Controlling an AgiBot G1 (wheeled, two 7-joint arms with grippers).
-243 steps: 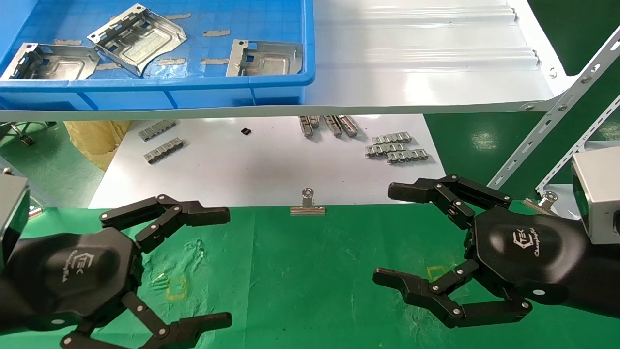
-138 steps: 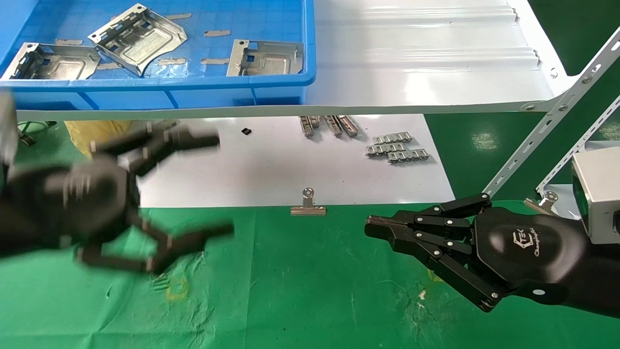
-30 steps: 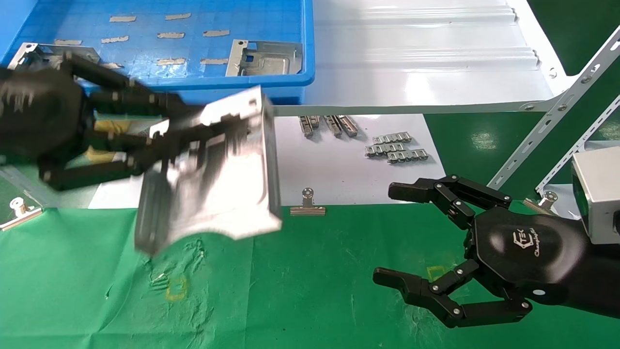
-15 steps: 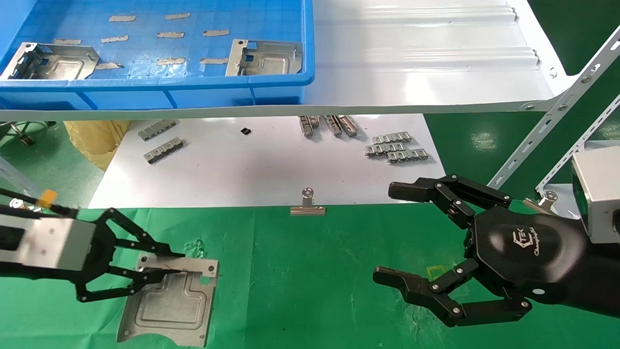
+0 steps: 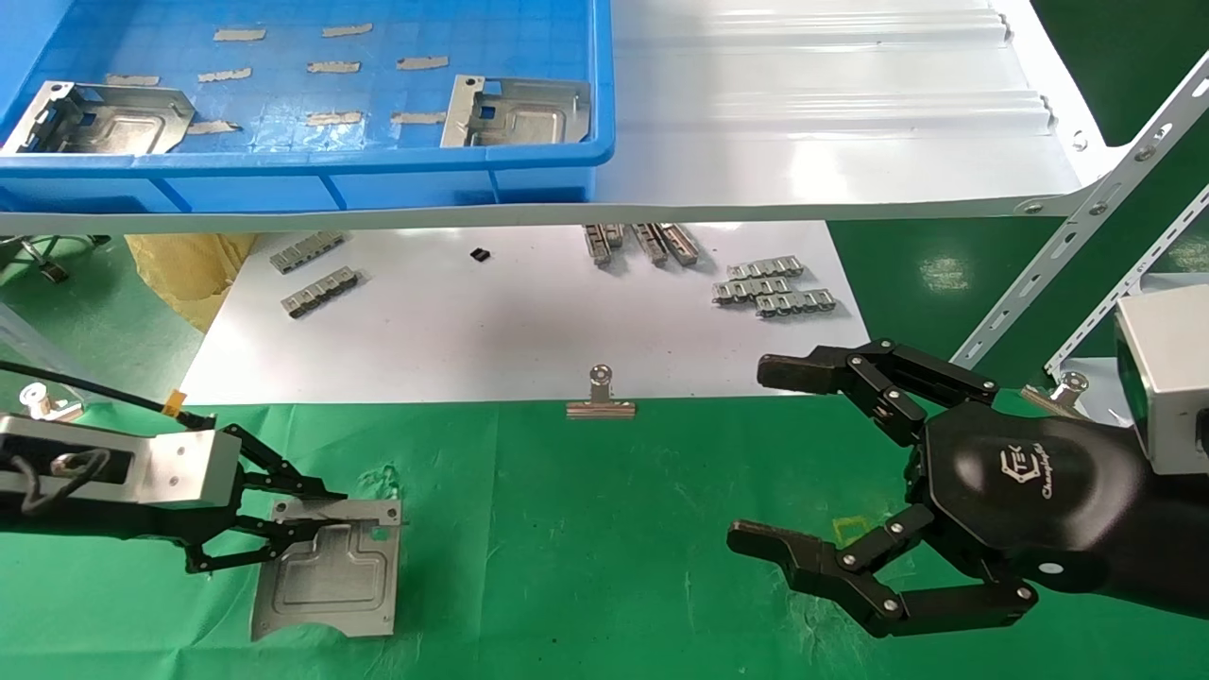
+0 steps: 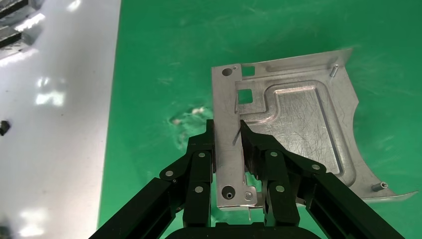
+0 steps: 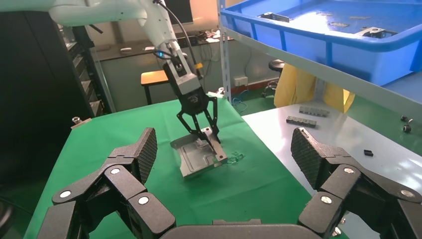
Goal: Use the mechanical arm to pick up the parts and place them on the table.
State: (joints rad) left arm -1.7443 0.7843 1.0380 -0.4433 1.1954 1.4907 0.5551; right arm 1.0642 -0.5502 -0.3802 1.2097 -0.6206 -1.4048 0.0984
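Note:
My left gripper (image 5: 316, 515) is low over the left of the green table (image 5: 604, 548). It is shut on the bent, holed flange of a silver-grey part (image 5: 326, 576). The part sits on or just above the cloth, recessed face up. In the left wrist view the black fingers (image 6: 199, 164) pinch the flange from both sides, and the part (image 6: 298, 124) spreads out beyond them. My right gripper (image 5: 767, 458) is open and empty over the right of the table. Its view shows the part (image 7: 196, 157) held by the left hand. Two more parts (image 5: 99, 118) (image 5: 519, 111) lie in the blue bin (image 5: 378, 161).
The bin stands on a white shelf (image 5: 831, 113) above the far side. Below it, a white sheet (image 5: 529, 321) holds small ribbed strips (image 5: 774, 288). A silver binder clip (image 5: 600, 397) sits at the sheet's front edge. A slotted metal brace (image 5: 1086, 246) slants at the right.
My left gripper has carried the part from the bin down to the left of the green table. The right arm has not moved.

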